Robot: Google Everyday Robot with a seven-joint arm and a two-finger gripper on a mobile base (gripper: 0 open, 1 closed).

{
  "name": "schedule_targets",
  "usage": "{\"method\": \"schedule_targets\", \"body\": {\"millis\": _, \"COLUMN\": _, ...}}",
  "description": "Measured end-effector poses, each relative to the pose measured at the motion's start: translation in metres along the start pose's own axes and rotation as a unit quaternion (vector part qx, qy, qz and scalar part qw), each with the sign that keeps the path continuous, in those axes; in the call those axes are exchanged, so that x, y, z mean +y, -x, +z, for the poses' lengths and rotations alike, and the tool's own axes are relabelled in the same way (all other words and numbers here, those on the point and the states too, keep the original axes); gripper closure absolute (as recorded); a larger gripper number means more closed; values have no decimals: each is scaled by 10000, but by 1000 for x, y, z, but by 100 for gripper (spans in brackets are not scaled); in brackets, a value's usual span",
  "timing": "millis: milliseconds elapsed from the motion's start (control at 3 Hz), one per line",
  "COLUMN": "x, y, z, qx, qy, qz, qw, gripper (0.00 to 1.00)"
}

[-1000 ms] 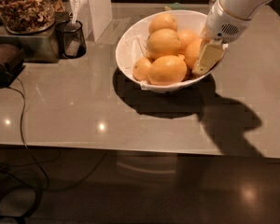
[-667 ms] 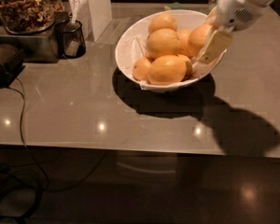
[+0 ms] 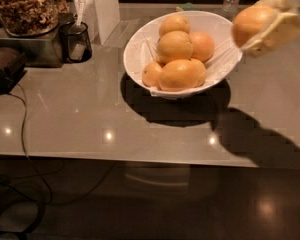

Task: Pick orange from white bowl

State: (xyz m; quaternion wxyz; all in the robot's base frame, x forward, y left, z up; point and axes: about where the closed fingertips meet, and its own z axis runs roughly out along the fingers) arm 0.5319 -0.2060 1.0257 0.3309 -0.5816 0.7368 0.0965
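We're in the lift-out step. The gripper (image 3: 268, 23) sits up and to the right of the white bowl (image 3: 140, 49), just past its right rim and above rim height. The jaws are clamped on the orange (image 3: 250, 25), spread about one fruit wide. One finger runs over the top, the other under its lower right side. The orange is off the pile and outside the bowl's outline on the right, with only the counter (image 3: 90, 114) beneath it. We can't make out a stem scar from this side.

The other oranges (image 3: 175, 46) sit heaped in the bowl, none riding the rim. The dark cup (image 3: 75, 41) and a jar (image 3: 25, 6) are well to the bowl's left, out of the path.

Our read is that the pick is essentially made. The next move only needs a steady hold:
- Hold clamp force.
- Carry up and away from the bowl's right rim.
- No quick wrist swings, because a round fruit between two fingers can roll out.

If it slips, we expect it to land on the counter right of the bowl.
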Motion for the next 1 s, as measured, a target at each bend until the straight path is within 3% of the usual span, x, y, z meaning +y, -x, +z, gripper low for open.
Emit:
{"method": "schedule_targets", "body": {"millis": 333, "x": 24, "y": -31, "z": -9, "qx": -480, "qy": 119, "qz": 634, "qw": 9968, "gripper": 100}}
{"method": "schedule_targets", "body": {"millis": 667, "x": 47, "y": -58, "z": 2, "qx": -841, "qy": 422, "qz": 1162, "qw": 9888, "gripper": 100}}
{"method": "schedule_targets", "body": {"millis": 1000, "x": 50, "y": -60, "z": 2, "qx": -869, "qy": 438, "qz": 1210, "qw": 9879, "gripper": 100}}
